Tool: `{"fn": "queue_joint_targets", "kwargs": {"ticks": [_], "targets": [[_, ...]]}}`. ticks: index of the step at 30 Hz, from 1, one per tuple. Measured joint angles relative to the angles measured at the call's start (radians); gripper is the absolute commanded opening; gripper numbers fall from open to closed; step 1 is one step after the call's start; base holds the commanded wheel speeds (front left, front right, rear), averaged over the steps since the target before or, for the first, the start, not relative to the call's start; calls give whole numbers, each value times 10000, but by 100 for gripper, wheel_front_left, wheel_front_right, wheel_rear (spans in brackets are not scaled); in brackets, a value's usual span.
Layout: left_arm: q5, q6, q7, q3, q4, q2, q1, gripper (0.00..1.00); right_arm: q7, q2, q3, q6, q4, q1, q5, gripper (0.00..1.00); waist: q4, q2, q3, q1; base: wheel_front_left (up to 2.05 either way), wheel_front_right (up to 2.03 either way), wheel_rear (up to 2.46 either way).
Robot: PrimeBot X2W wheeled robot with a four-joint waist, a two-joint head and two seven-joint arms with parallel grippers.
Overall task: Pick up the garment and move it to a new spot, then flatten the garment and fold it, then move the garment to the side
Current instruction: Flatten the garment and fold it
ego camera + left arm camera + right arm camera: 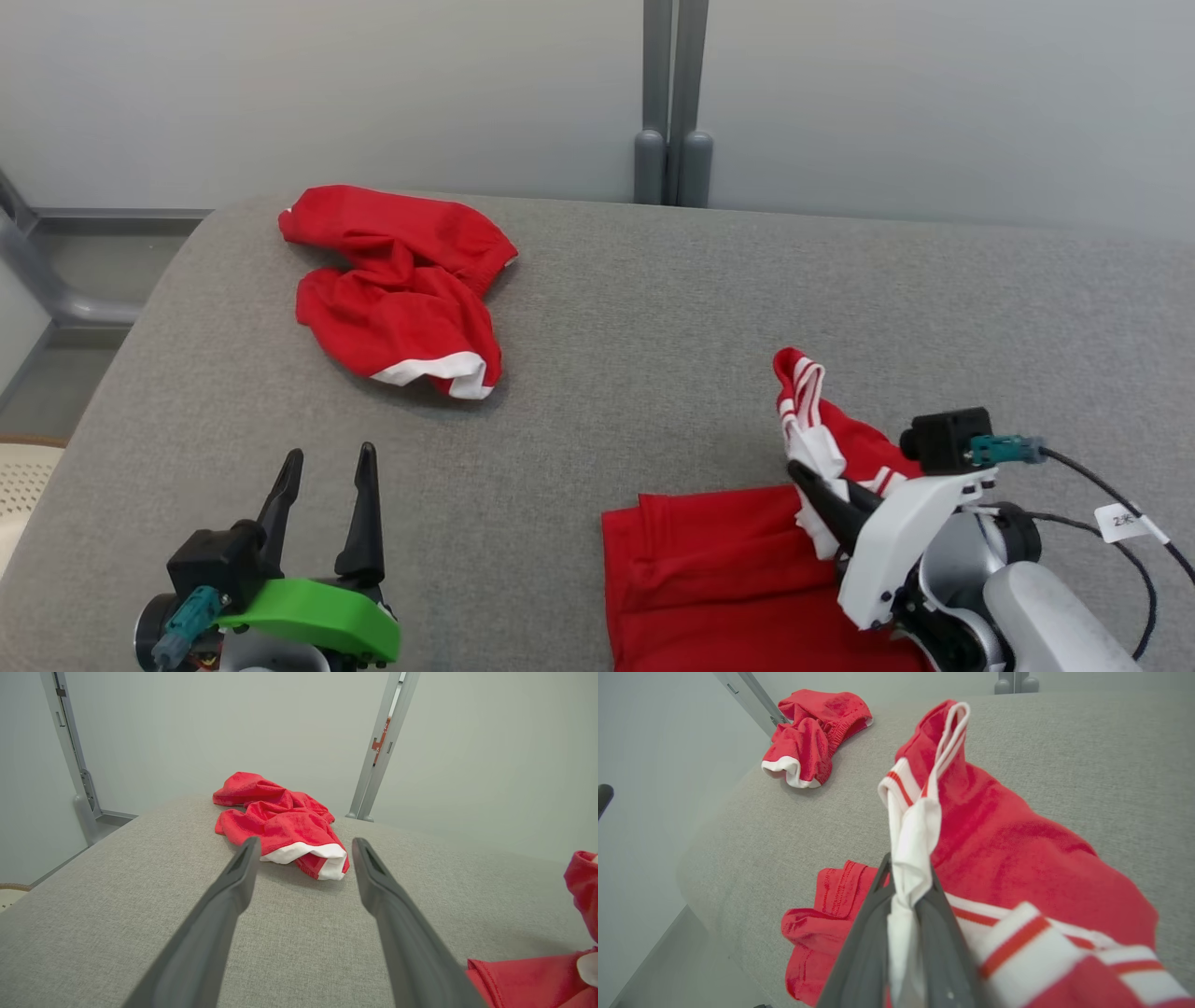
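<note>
Currently, head view: the red shirt (719, 579) is seen at the near right of the grey padded table (653, 308). Its body is laid flat by the near edge, and its white striped trim (808, 411) is raised off the surface. That trim is pinched between the pressed-together fingers of the right gripper (805, 476), so the right arm is judged the working one. The left gripper (330, 453) is held at the near left, fingers spread with nothing between them. It is well apart from the shirt, which lies to its right. Red shorts (401, 299) are crumpled at the far left and are not taken as the target. Left wrist view: the left gripper (304, 843) is aimed at the red shorts (280, 821), while the red shirt (528, 975) is caught at the lower right corner. Right wrist view: the right gripper (908, 870) is clamped on a fold of the white striped trim (910, 830), which runs up out of the tips. The red shirt (1017, 849) is draped away to the right of the fingers, and the red shorts (812, 737) are seen ahead-left. Bare table lies ahead-left of the pinch, between shirt and shorts, but no carry that way is expected. No more lift is judged necessary, since the trim is about to be laid down and let go.
</note>
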Motion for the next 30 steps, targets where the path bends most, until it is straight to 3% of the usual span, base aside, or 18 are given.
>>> {"fn": "queue_joint_targets", "kwargs": {"ticks": [6, 14, 15, 16, 17, 21, 25, 30], "targets": [[2, -81, 12, -58, 144, -6, -71, 100, -79, 727, 573, 0, 443, 45, -173, 0, 659, 0, 24, 0, 0, 0, 0], [0, -163, 42, -138, 282, -29, -122, 100, -673, 1095, 1287, -2, 1824, -273, -77, 0, 1343, 0, 60, 0, 0, 0, 0], [-2, -163, 42, -132, 291, -27, -125, 100, -780, 1118, 1392, 0, 1977, -337, -71, 12, 1387, 0, 67, 0, 0, 0, 0], [-2, -163, 40, -119, 305, -27, -127, 100, -861, 1120, 1499, 0, 2146, -413, -65, 76, 1410, 0, 76, 0, 0, 0, 0], [-4, -161, 42, -98, 322, -23, -127, 100, -932, 1122, 1576, 0, 2270, -491, -10, 100, 1405, 0, 83, 0, 0, 0, 0], [-17, -153, 40, -54, 357, -29, -126, 100, -1271, 1131, 1772, 0, 2266, -599, 410, 100, 1258, 0, 61, 0, 0, 0, 0], [-17, -128, 40, -2, 353, -61, -110, 100, -1751, 920, 1812, 0, 1390, -684, 1218, 100, 1007, 0, 5, 0, 0, 0, 0], [-17, -67, 10, 150, 247, -58, -48, 100, -2554, 50, 905, 0, 82, -663, 2406, 100, 629, 0, -79, 0, 0, 0, 0]]}}
